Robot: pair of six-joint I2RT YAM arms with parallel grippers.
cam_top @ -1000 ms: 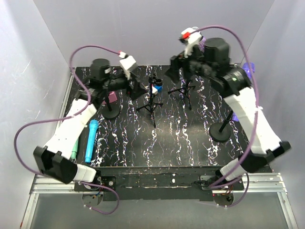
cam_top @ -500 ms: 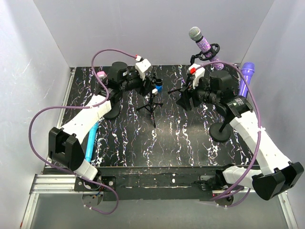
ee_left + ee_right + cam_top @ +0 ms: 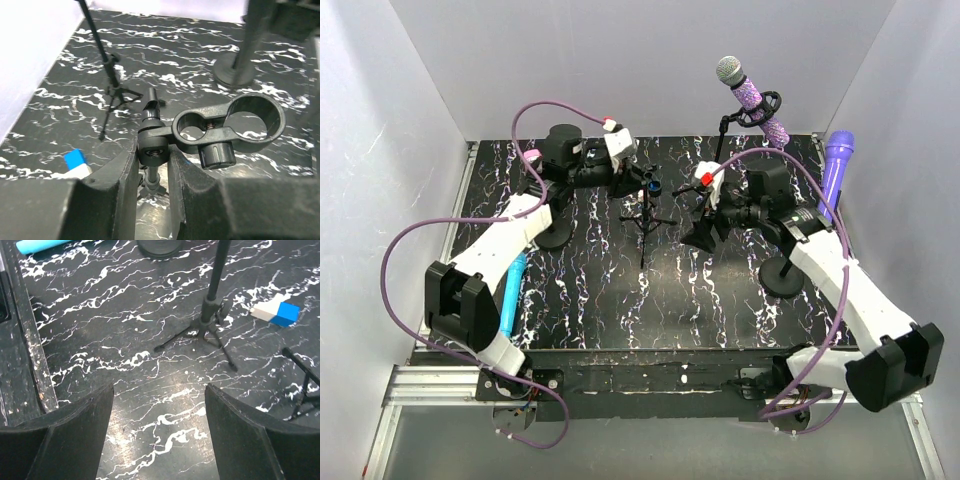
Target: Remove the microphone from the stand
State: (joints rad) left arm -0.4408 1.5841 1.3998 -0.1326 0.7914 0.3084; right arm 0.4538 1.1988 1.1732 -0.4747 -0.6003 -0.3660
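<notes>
Top external: sparkly purple microphone with silver mesh head (image 3: 748, 95) sits tilted in tall black stand (image 3: 723, 135), 1 o'clock on the table | Left wrist: left gripper (image 3: 152, 161) pinched tight on small black clip stand (image 3: 150, 120) at its joint | Right wrist: right gripper (image 3: 159, 427) gaping wide, holding nothing, over black marbled tabletop (image 3: 125, 340)

Glossy blk marble-look table (image 3: 720, 290), matt blk plastic clip (image 3: 227, 134), glittery mic (image 3: 752, 97)

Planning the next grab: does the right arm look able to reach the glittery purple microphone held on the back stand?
Probably yes. The right gripper is open and empty, and the microphone sticks up exposed at the back with nothing crowding it.
</notes>
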